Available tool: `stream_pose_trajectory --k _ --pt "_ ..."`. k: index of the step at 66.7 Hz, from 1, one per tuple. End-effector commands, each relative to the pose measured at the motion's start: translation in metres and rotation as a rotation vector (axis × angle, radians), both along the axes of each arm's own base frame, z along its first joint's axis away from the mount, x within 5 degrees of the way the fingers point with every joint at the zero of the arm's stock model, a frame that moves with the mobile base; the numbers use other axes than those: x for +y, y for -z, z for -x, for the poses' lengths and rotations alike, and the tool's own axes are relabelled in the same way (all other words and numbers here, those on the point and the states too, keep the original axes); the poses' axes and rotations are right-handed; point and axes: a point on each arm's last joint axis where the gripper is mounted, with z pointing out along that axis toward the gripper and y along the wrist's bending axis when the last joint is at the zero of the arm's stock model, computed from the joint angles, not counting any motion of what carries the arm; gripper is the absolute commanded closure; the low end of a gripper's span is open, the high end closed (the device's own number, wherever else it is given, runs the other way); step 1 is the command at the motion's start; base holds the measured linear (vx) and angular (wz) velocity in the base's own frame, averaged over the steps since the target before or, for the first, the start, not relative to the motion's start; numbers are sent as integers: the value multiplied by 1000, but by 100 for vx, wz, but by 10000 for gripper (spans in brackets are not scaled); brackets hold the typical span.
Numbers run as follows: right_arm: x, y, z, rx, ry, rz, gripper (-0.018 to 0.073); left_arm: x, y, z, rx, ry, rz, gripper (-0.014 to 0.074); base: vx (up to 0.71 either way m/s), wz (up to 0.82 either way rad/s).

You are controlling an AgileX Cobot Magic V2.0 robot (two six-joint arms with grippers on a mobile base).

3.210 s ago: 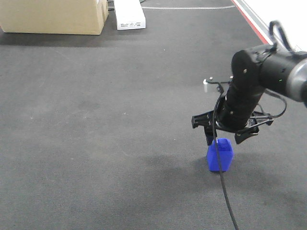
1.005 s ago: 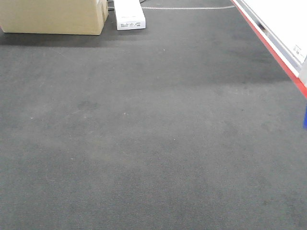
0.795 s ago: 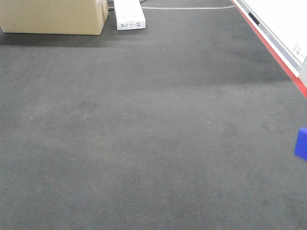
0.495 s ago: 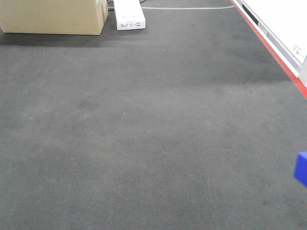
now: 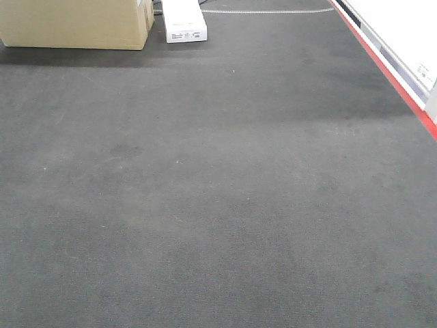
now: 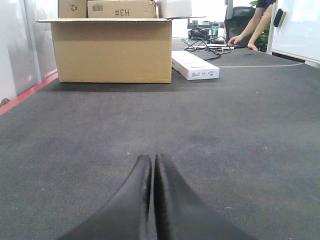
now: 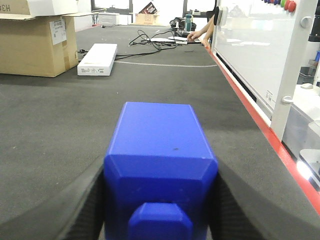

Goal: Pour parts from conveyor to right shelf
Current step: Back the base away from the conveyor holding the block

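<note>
My right gripper (image 7: 160,200) is shut on a blue plastic bin (image 7: 159,150); its black fingers (image 7: 75,207) press on both sides of the bin, held above the dark conveyor belt (image 7: 60,115). The bin's contents are hidden. My left gripper (image 6: 152,165) is shut and empty, well above the belt (image 6: 240,145). Neither gripper nor the bin shows in the front view. No shelf is in view.
A cardboard box (image 5: 75,24) and a flat white box (image 5: 184,20) stand at the belt's far end; they also show in the left wrist view as box (image 6: 112,50) and white box (image 6: 195,65). A red edge strip (image 5: 392,75) and white panel (image 7: 255,55) run along the right side.
The right arm lifted the blue bin off the belt and carried it right, out of the front view; its last blue sliver at the right edge is now gone.
</note>
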Motion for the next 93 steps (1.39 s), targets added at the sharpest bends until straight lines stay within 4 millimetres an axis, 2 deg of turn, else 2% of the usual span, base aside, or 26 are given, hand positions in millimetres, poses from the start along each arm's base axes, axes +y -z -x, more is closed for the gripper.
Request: stream_pose_trajectory --k 1,93 --pt "-1 -15 0 -105 7 -4 561 -1 -13 2 -98 8 12 603 0 0" --pt "-1 -15 0 -101 7 -5 561 -1 -13 2 -98 8 12 603 -2 1"
